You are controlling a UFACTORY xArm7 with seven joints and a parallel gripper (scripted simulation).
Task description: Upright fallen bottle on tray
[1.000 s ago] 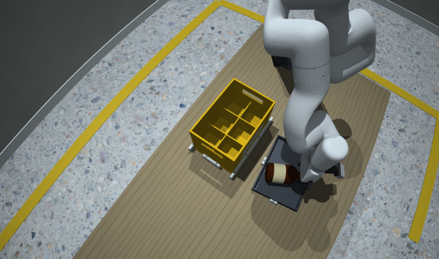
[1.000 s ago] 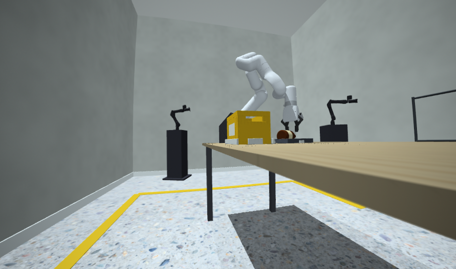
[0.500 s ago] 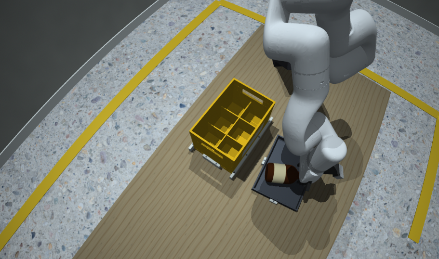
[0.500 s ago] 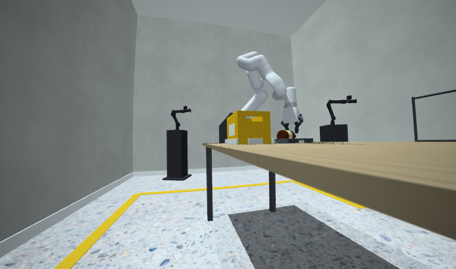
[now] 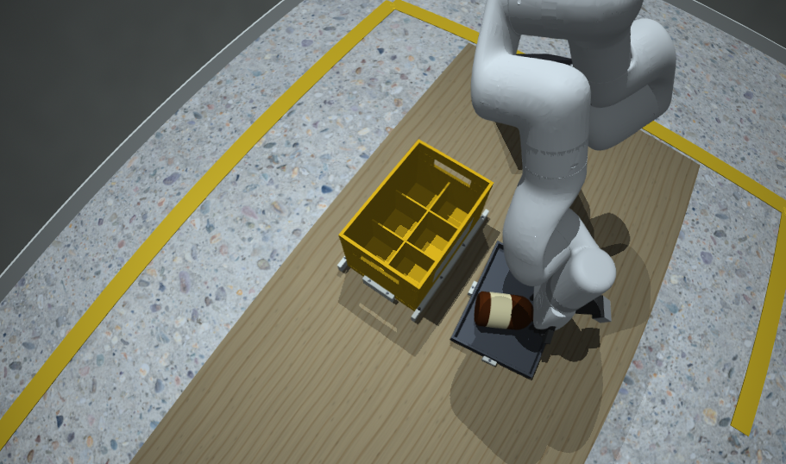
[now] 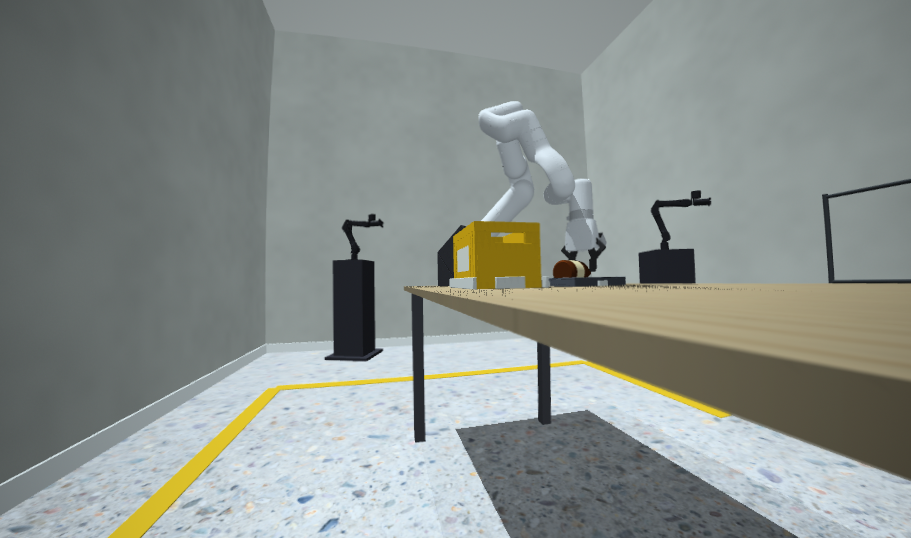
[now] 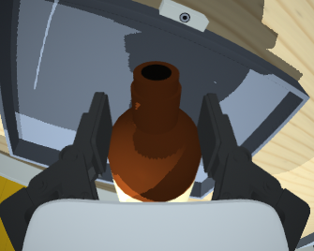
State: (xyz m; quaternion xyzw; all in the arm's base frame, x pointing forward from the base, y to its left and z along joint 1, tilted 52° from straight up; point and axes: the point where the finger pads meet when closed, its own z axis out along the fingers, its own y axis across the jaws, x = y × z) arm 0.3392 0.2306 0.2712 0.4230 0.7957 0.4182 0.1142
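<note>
The brown bottle (image 5: 500, 310) (image 6: 565, 269) (image 7: 154, 155) with a cream label lies on its side on the dark tray (image 5: 499, 349) (image 6: 608, 281) (image 7: 74, 56). Its base points toward the crate and its neck lies under the arm. My gripper (image 6: 582, 259) (image 7: 155, 110) is part open, with one finger on each side of the bottle's neck and shoulder. Gaps show beside the neck; at the shoulder the fingers are close, and contact cannot be told. In the top view the arm hides the fingers and neck. The tray looks level.
The yellow crate (image 5: 404, 292) (image 6: 505, 257) (image 7: 1, 199) stands level beside the tray, with several empty compartments visible. Pale blocks (image 5: 379, 288) (image 6: 509, 282) stand along the crate. A small block (image 5: 487, 360) and another (image 7: 183, 16) sit against the tray's sides.
</note>
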